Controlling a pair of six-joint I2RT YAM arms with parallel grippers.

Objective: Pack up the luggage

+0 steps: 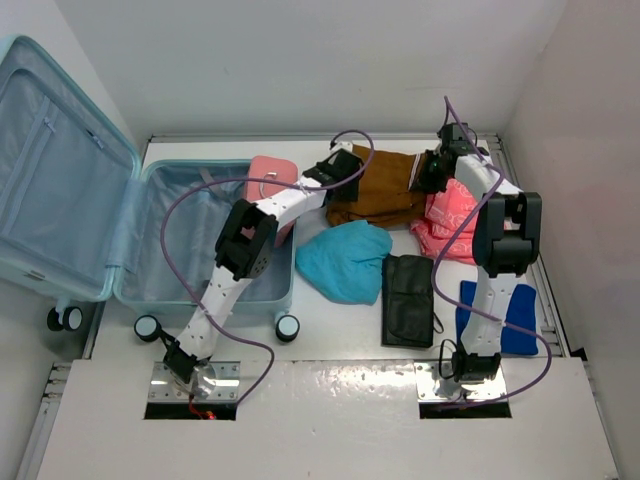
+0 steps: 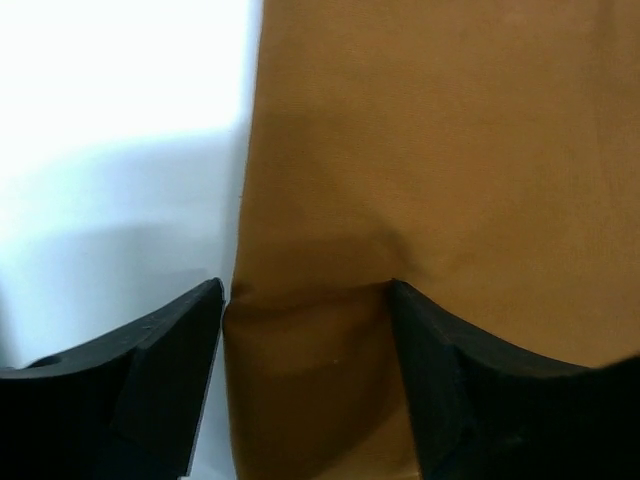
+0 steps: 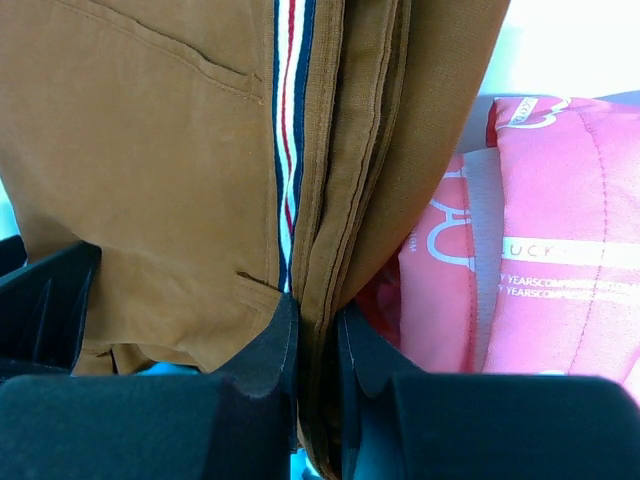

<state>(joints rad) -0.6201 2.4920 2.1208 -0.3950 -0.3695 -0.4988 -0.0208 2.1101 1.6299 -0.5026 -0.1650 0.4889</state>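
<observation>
The luggage lies open at the left, its lid swung out, showing light blue lining. A folded brown garment lies at the back middle of the table. My left gripper is at the garment's left edge. In the left wrist view it is open, its jaws straddling a fold of the brown cloth. My right gripper is at the garment's right edge. In the right wrist view it is shut on the garment's stacked brown edge.
A small pink hard case sits in the luggage's far right corner. A coral garment lies right of the brown one, also in the right wrist view. A teal garment, a black pouch and a blue item lie nearer.
</observation>
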